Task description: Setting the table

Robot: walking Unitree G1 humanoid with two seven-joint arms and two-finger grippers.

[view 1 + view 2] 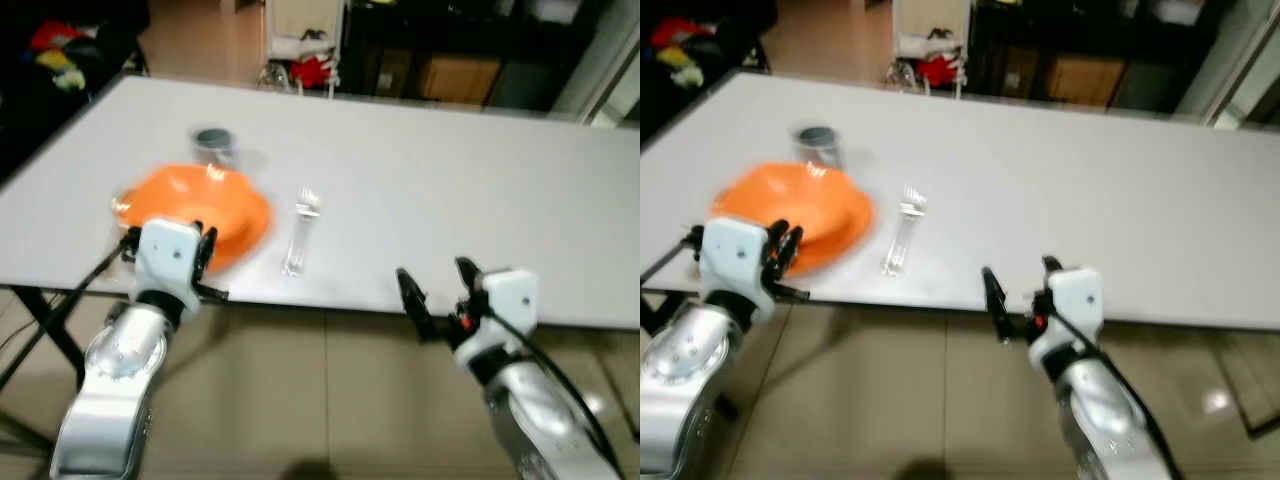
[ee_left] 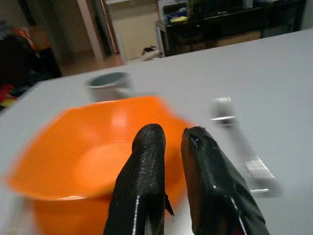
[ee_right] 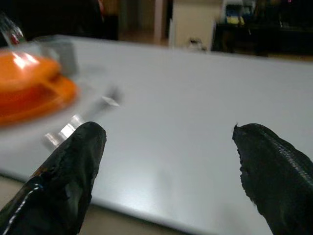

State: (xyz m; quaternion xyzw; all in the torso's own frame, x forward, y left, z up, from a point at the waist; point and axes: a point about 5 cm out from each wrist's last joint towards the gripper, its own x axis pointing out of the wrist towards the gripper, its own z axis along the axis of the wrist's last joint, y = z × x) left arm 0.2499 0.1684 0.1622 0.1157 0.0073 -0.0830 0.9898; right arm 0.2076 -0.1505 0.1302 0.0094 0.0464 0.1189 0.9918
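— White desk [image 1: 430,190] before you; what sits on it?

— Near the left front edge, an orange bowl [image 1: 200,210] on its plate, a silver fork [image 1: 298,232] just right of it, a grey cup [image 1: 212,145] behind.

— Your pincers?

— My left pincer [image 2: 171,142], fingers nearly together, hovers at the bowl's near rim, holding nothing. My right pincer [image 1: 438,285] is spread wide at the front edge.

text: none legible | labels: none | numbers: none | signs: none
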